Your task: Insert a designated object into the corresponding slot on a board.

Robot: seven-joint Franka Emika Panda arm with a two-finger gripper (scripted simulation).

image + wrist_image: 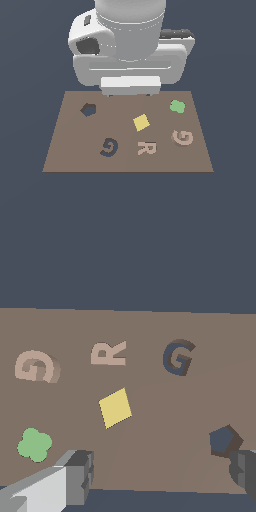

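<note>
Gripper fingers frame the wrist view, spread wide and holding nothing, raised over the board edge nearest the arm. Taking the yellow square as landmark: the G-shaped slot lies toward the exterior view's left, the G piece toward its right, beyond the R piece, well apart from the slot.

Plain dark slate-blue ground (evenly lit) all around

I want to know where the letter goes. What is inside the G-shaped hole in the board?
Nothing is inside the G-shaped hole; it only looks dark and empty. The pink G piece lies apart from it on the board, and nothing covers the hole.
</note>
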